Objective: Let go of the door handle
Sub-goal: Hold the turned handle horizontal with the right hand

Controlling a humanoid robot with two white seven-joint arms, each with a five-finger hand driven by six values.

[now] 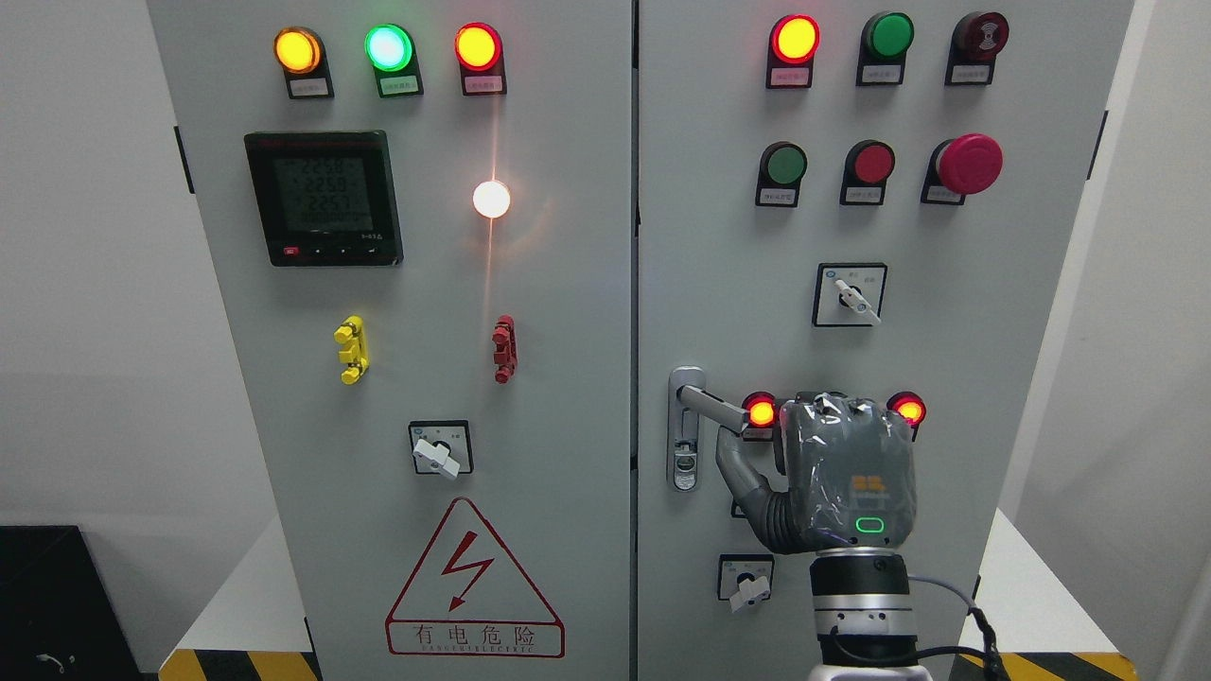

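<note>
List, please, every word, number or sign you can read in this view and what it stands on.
"有电危险": under the lightning bolt on the red warning triangle, left door.
Meter display: three rows of digits, too blurred to read reliably.
Label plates under the lamps and buttons, e.g.: too small.
Orange logo on the right hand: unreadable.

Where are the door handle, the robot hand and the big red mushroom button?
door handle [711,405]: head view, on its silver lever.
right robot hand [847,473]: head view, on the back of the hand.
red mushroom button [970,163]: head view, on its red cap.
</note>
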